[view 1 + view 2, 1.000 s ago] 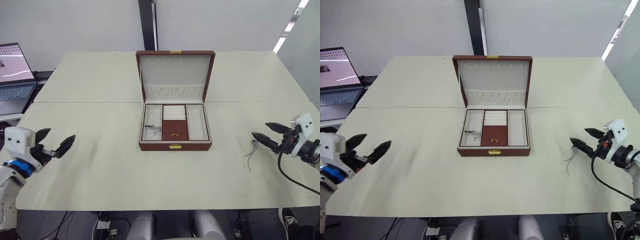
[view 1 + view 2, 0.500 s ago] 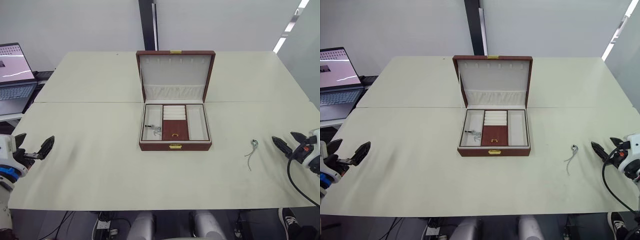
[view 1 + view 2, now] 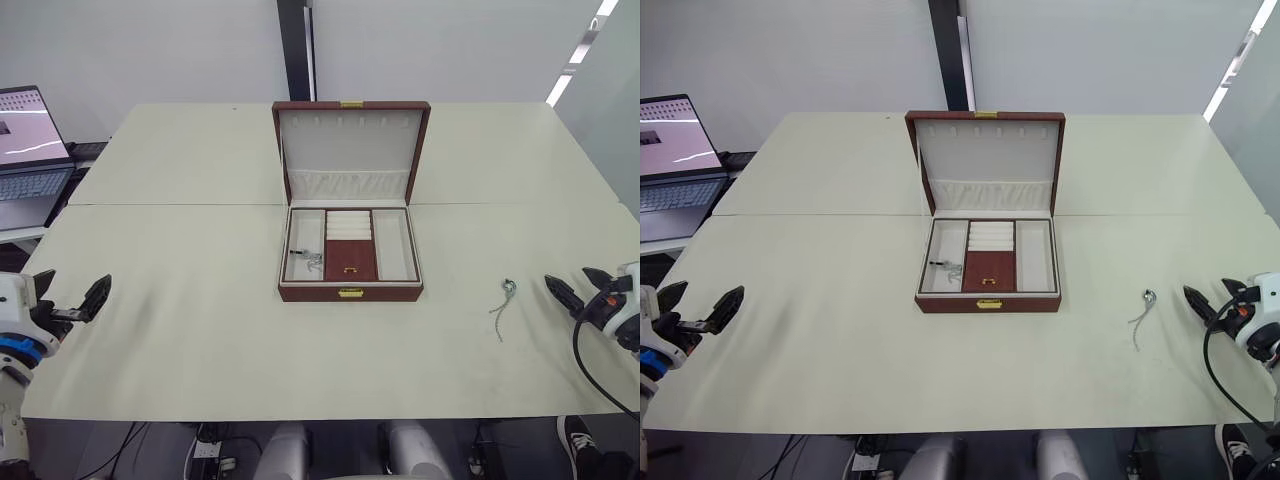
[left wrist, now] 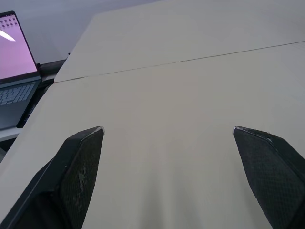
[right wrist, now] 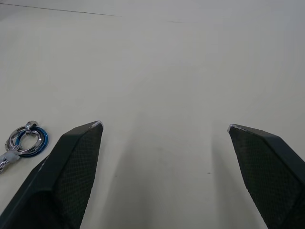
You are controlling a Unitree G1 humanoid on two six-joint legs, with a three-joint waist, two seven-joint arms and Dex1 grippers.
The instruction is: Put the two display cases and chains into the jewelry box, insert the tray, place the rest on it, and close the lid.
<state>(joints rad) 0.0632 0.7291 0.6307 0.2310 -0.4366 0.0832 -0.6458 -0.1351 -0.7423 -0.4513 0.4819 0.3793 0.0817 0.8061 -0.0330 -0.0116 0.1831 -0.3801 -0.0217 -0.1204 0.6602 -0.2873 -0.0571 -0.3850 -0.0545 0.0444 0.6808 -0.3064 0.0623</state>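
Note:
The brown jewelry box [image 3: 350,292] stands open in the middle of the table, its lid [image 3: 350,150] upright. A silver chain [image 3: 306,259] lies in its left compartment. A second chain [image 3: 503,297] with a ring lies on the table right of the box, and its ring end [image 5: 27,139] shows in the right wrist view. My right gripper [image 3: 568,277] is open just right of that chain, not touching it. My left gripper [image 3: 72,288] is open at the table's left edge, holding nothing. The display cases and the tray are out of view.
An open laptop [image 3: 27,140] sits on a side table at the far left. A seam [image 3: 180,204] runs across the tabletop behind the box. Bare table surface [image 3: 200,320] lies between my left gripper and the box.
Both arms have drawn back toward the table's left and right edges. The right gripper moved off the chain, which stays on the table. Over the last half second almost nothing moved.

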